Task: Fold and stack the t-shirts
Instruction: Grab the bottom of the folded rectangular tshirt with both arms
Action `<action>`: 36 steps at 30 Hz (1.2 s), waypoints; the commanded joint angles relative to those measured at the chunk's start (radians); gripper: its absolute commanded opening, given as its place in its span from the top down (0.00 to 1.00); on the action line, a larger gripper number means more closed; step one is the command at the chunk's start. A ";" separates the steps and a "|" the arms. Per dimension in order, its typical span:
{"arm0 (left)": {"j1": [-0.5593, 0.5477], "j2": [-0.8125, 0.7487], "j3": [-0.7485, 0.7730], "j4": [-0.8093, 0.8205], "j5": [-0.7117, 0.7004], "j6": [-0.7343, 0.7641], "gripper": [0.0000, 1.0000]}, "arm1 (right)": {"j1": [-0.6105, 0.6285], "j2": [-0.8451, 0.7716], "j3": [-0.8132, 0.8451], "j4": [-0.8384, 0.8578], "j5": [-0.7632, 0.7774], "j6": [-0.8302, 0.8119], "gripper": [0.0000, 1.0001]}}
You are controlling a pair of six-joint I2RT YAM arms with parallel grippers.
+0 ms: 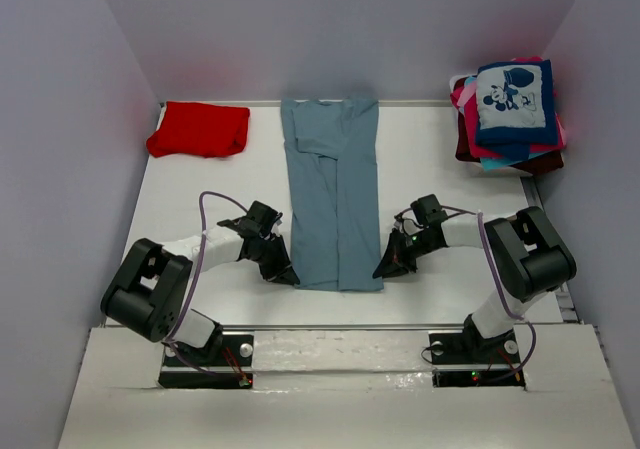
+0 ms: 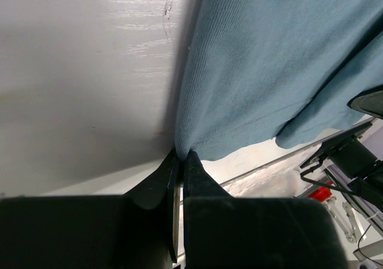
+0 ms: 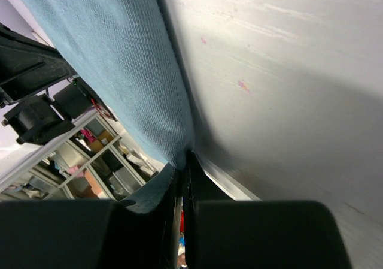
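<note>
A grey-blue t-shirt (image 1: 333, 195) lies in a long narrow strip down the middle of the white table (image 1: 200, 209), its sides folded inward. My left gripper (image 1: 283, 273) is shut on its near left corner, and in the left wrist view that grey-blue cloth (image 2: 263, 71) is pinched at my left gripper's tips (image 2: 181, 155). My right gripper (image 1: 384, 270) is shut on the near right corner; the right wrist view has the cloth (image 3: 119, 71) nipped at my right gripper's tips (image 3: 185, 156). A red t-shirt (image 1: 199, 129) lies folded at the far left.
A stack of folded t-shirts (image 1: 510, 117) sits at the far right corner, a navy one with a cartoon-mouse print on top, pink, maroon and teal below. Grey walls close in the table on three sides. A metal rail (image 1: 340, 326) runs along the near edge.
</note>
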 commanded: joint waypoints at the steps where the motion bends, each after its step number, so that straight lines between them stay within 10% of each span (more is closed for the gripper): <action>1: -0.007 -0.038 -0.004 -0.061 -0.026 0.026 0.94 | 0.011 0.017 -0.014 -0.148 0.060 0.045 0.93; 36: -0.007 -0.145 -0.067 -0.134 -0.059 0.037 0.94 | 0.011 -0.015 -0.064 -0.179 0.132 0.038 0.93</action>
